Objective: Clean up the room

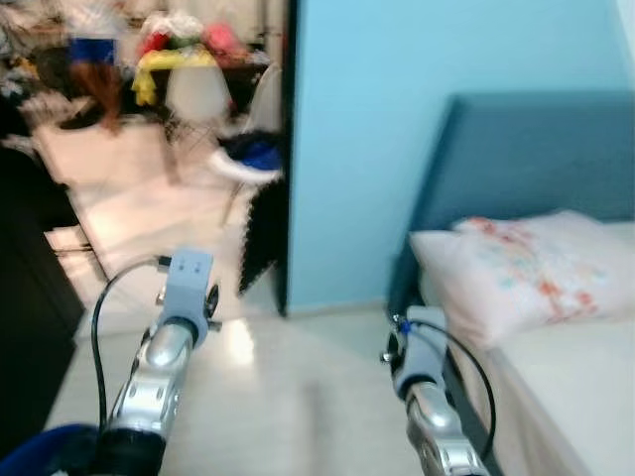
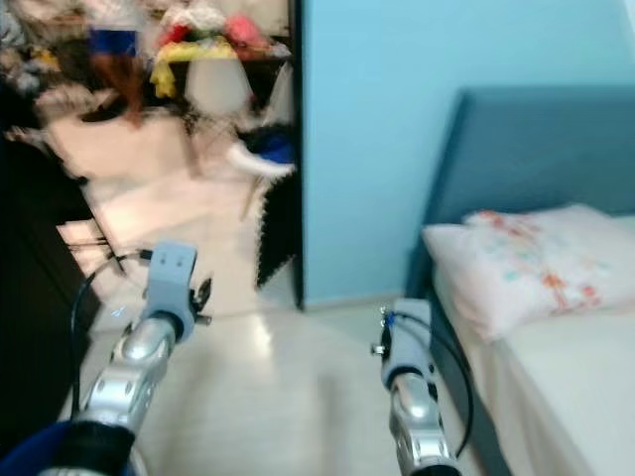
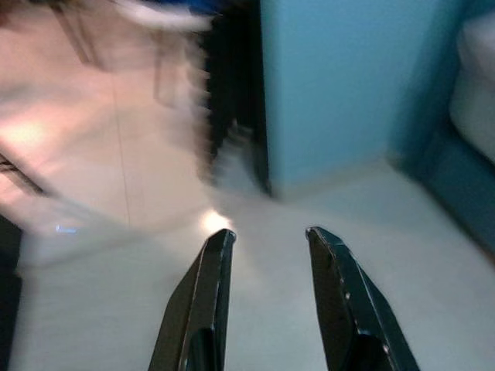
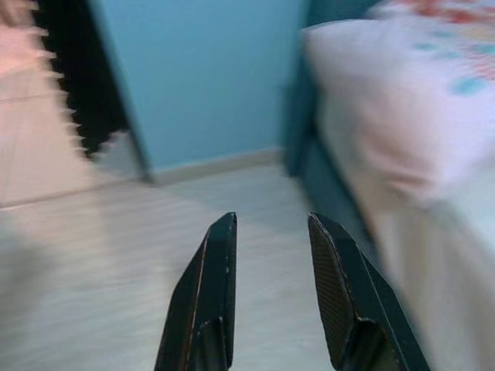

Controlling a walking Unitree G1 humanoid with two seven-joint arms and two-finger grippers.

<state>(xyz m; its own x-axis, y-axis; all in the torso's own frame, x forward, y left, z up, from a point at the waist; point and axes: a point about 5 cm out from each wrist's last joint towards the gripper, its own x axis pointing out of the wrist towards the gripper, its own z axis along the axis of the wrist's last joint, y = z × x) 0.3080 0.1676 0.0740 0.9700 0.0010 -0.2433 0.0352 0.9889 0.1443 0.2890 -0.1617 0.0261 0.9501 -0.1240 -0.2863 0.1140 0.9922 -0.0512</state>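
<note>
**Both arms raised over a bare floor beside the bed**

While our head camera blurs, we make out the clutter that the cleaning concerns: a heap of red, pink and yellow clothes (image 1: 184,45) piled on a table in the far room, seen through the dark doorway (image 1: 268,198), with a white moulded chair (image 1: 203,94) in front of it and something blue (image 1: 256,154) lying on a second white seat nearer the door. All of it is well apart from our arms.

Nearer to us, our left gripper (image 3: 267,239) hangs above the pale glossy floor (image 1: 298,397), its two black fingers (image 3: 209,294) parted with nothing between them. Our right gripper (image 4: 271,224) is likewise spread and empty, held over the floor just beside the bed.

To our right stands a bed with a blue upholstered headboard (image 1: 536,149) and a white mattress (image 1: 585,387); a white pillow with a red and teal floral print (image 1: 526,268) lies at its head. A light blue wall (image 1: 397,119) runs between the doorway and the bed. A dark cabinet (image 1: 30,297) stands on our left.
</note>
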